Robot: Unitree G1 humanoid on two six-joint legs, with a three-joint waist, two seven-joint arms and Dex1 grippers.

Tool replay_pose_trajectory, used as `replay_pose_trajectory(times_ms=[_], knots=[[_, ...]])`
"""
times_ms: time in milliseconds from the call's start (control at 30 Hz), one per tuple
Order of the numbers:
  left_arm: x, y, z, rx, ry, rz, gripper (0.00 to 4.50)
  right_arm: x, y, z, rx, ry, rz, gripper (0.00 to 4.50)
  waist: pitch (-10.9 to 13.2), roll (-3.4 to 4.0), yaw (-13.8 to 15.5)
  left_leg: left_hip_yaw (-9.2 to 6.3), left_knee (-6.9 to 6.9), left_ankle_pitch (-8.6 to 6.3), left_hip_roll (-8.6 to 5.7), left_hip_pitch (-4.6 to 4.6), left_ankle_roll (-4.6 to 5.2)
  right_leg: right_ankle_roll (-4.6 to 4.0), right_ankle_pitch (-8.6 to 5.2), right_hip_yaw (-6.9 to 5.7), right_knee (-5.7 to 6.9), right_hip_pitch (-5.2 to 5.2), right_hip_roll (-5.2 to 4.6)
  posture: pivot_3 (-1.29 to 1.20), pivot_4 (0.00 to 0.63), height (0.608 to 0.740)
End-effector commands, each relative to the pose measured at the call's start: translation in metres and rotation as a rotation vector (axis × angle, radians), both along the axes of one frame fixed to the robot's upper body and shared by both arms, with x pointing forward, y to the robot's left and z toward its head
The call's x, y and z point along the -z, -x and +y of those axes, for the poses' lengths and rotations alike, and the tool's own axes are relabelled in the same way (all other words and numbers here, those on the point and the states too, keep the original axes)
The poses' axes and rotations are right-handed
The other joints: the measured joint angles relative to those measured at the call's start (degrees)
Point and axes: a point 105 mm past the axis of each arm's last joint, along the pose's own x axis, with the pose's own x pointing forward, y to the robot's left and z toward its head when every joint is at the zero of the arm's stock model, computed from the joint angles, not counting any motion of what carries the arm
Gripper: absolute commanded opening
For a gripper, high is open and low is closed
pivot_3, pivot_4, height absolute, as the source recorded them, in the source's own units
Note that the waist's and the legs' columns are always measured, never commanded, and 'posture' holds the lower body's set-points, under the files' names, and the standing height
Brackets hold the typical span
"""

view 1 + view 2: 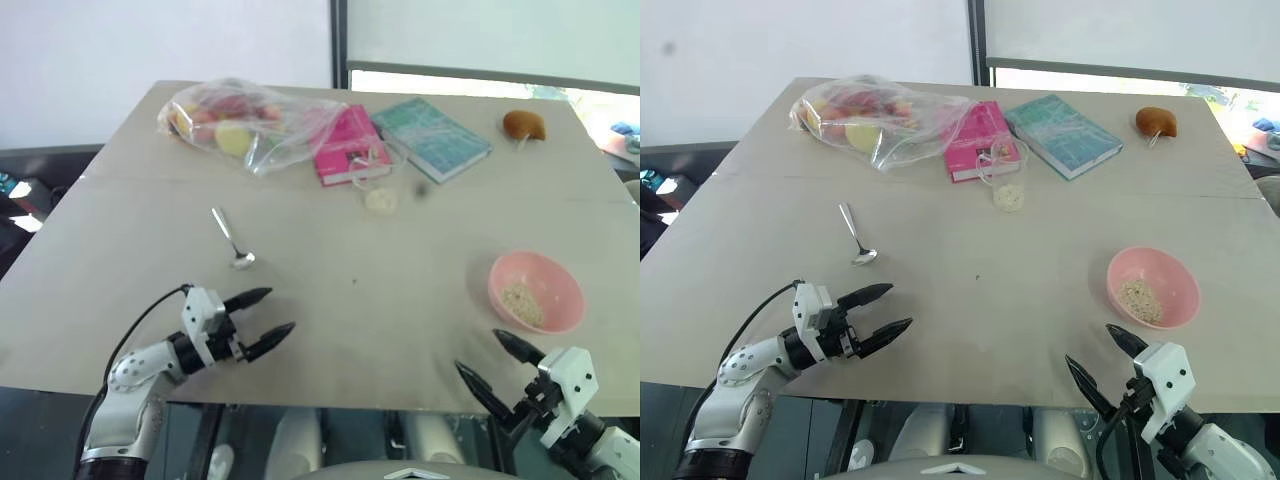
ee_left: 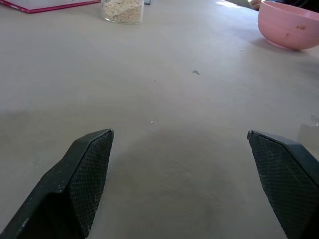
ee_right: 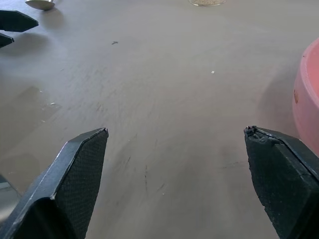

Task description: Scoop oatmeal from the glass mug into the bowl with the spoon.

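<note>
Beige desk (image 1: 420,300) carrying silver spoon (image 1: 232,240) lying flat, clear glass mug (image 1: 1007,176) holding oatmeal beside pink book (image 1: 975,140), salmon-pink bowl (image 1: 537,291) near right gripper (image 1: 500,365); left gripper (image 1: 265,318) hovering, both fingers spreading apart, empty.

Left claw (image 1: 266,314) spread wide and empty, black fingers (image 1: 248,297) pointing forward and toward the right, low over the near edge of the surface (image 1: 400,300). Right claw (image 1: 497,363) likewise gaping, empty, angled forward and toward the left at the near right edge.
</note>
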Motion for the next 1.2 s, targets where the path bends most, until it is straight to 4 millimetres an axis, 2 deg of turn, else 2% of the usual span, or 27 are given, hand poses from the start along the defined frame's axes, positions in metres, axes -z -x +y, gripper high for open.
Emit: replay_pose_trajectory(times_ms=[33,133,267,400,467,567,733,867,1067,1133,1200], knots=[[-0.023,-0.006,-0.01,0.011,0.035,-0.056,4.5,-0.021,-0.007,0.006,-0.043,-0.017,-0.083,4.4,0.0,0.0,0.0,0.0,0.0,0.0,0.0,0.0,0.0,0.0,0.0,0.0,0.0,0.0,0.0,0.0,0.15,0.74],[-0.06,-0.015,-0.031,0.0,0.157,-0.097,4.5,-0.041,-0.012,0.026,-0.148,-0.043,-0.159,4.4,0.13,-0.08,0.0,-0.01,0.08,0.01,0.01,-0.05,0.01,0.01,0.0,0.0,0.0,0.0,-0.01,0.0,0.15,0.74],[-0.084,-0.02,-0.038,-0.045,0.222,-0.09,4.5,-0.05,-0.009,0.039,-0.238,-0.056,-0.178,4.4,0.02,-0.02,0.22,-0.1,0.19,0.0,-0.01,0.14,0.01,0.02,0.01,-0.05,0.0,0.27,0.13,0.0,0.15,0.74],[-0.107,-0.034,-0.037,-0.16,0.311,-0.079,4.5,-0.061,-0.013,0.046,-0.288,-0.055,-0.211,4.4,0.07,-0.08,0.23,-0.12,0.16,0.06,-0.03,0.06,0.24,0.01,0.01,-0.03,0.0,0.27,0.27,0.0,0.15,0.74],[-0.114,-0.046,-0.031,-0.279,0.331,-0.072,4.5,-0.067,-0.016,0.05,-0.315,-0.055,-0.229,4.4,0.08,-0.09,0.3,-0.15,0.18,0.07,-0.05,0.06,0.25,0.01,0.01,-0.03,0.0,0.28,0.31,0.0,0.15,0.74],[-0.11,-0.065,-0.013,-0.535,0.252,-0.021,4.5,-0.079,-0.025,0.054,-0.35,-0.052,-0.281,4.4,0.09,-0.12,0.3,-0.24,0.25,0.07,-0.13,0.17,0.25,0.02,0.02,-0.02,0.01,0.44,0.38,0.0,0.15,0.74],[-0.1,-0.086,0.019,-0.876,0.145,0.091,4.5,-0.094,-0.034,0.061,-0.407,-0.046,-0.363,4.4,0.15,-0.22,0.44,-0.41,0.3,0.07,-0.24,0.22,0.26,0.02,0.02,-0.03,0.01,0.59,0.45,0.0,0.15,0.74],[-0.099,-0.094,0.028,-0.973,0.057,0.137,4.5,-0.101,-0.039,0.063,-0.455,-0.056,-0.413,4.4,0.16,-0.26,1.05,-0.46,0.3,0.08,-0.31,0.19,0.25,0.01,0.02,-0.06,0.01,0.6,0.46,0.0,0.15,0.74],[-0.094,-0.102,0.031,-1.023,-0.049,0.201,4.5,-0.117,-0.024,0.071,-0.51,-0.087,-0.463,4.4,0.16,-0.27,1.16,-0.52,0.29,0.08,-0.39,0.14,0.25,-0.05,0.06,-0.09,0.01,0.6,0.43,0.0,0.15,0.74],[-0.088,-0.105,0.031,-1.042,-0.088,0.246,4.5,-0.123,-0.018,0.073,-0.517,-0.103,-0.475,4.4,0.17,-0.27,1.18,-0.53,0.29,0.08,-0.39,0.14,0.25,-0.05,0.06,-0.09,0.02,0.61,0.42,0.0,0.15,0.74],[-0.08,-0.11,0.033,-1.074,-0.1,0.303,4.5,-0.126,-0.023,0.07,-0.498,-0.14,-0.481,4.4,0.15,-0.3,1.22,-0.57,0.31,0.08,-0.44,0.16,0.25,-0.03,0.05,-0.14,0.02,0.67,0.4,0.0,0.15,0.74]])
